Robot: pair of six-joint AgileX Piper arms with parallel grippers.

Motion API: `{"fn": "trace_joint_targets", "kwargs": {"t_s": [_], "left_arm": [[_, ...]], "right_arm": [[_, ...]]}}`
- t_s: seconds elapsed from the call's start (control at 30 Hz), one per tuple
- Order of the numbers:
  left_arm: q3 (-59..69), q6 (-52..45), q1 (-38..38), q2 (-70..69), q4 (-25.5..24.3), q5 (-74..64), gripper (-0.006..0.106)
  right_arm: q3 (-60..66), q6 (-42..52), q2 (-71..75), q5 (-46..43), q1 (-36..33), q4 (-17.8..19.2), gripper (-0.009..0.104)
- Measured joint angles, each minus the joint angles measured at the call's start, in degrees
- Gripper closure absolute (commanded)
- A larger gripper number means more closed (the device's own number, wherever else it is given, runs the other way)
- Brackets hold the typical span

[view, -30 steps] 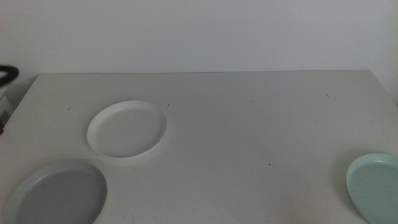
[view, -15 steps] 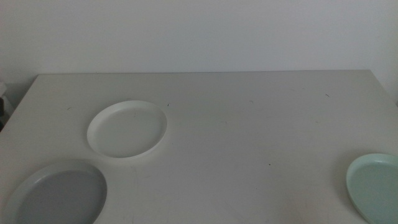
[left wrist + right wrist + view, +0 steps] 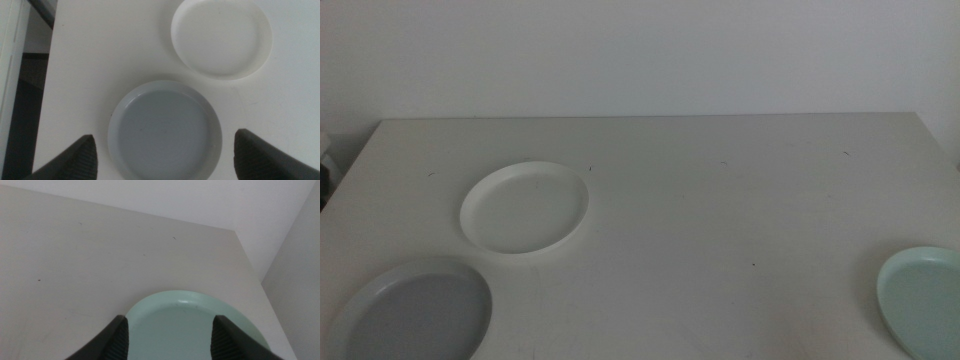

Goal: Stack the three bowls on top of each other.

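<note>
White table (image 3: 720,220), wide and matte, bearing all three dishes singly, none on another; stacking not yet begun, all of it left to do. Grey bowl (image 3: 410,312) at the near left corner, white bowl (image 3: 525,207) just beyond it and a little inward, close but apart in the left wrist view. Pale mint green bowl (image 3: 923,300) alone at the near right edge, well apart from the other two, so probably the longest carry of the job.

Left tool (image 3: 165,150) hanging above the grey bowl, jaws spread wide with the dish's full width between them, gripping nothing. Right tool (image 3: 170,330) low over the near rim of the mint green bowl, jaws likewise parted and empty, rim showing between them. Neither tool visible in the middle view.

Against the picture a second back: dark curved object at the far left edge of the middle view now gone from there; bowls lying just as they were, no dish shifted.
</note>
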State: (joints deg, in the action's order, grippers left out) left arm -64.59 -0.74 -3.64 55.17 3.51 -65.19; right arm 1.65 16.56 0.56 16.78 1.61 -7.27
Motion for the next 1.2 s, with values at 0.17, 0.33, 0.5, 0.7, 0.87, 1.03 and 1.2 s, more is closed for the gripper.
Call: {"fn": "trace_joint_targets", "kwargs": {"t_s": [0.17,0.33,0.5,0.7,0.87,1.03,1.2], "left_arm": [[-0.1,-1.0,0.0,0.9,-1.7,-1.3,-0.002],[-0.1,-4.6,-0.4,4.7,-2.2,-2.9,-0.002],[-0.1,-10.3,-4.6,9.5,-0.1,-3.6,-0.002],[-0.1,-18.2,-11.6,15.6,6.0,-3.6,-0.002],[-0.1,-23.9,-15.8,20.1,7.5,-3.8,-0.002],[-0.1,-28.3,-17.9,25.3,8.0,-3.5,-0.002],[-0.1,-31.0,-18.0,31.2,8.6,-3.2,-0.002]], "right_arm": [[0.0,0.0,0.0,0.0,0.0,0.0,0.052],[0.0,0.0,0.0,0.0,0.0,0.0,0.052],[0.0,0.0,0.0,0.0,0.0,0.0,0.052],[0.0,0.0,0.0,0.0,0.0,0.0,0.052],[0.0,0.0,0.0,0.0,0.0,0.0,0.052],[0.0,0.0,0.0,0.0,0.0,0.0,0.052],[0.0,0.0,0.0,0.0,0.0,0.0,0.052]]}}
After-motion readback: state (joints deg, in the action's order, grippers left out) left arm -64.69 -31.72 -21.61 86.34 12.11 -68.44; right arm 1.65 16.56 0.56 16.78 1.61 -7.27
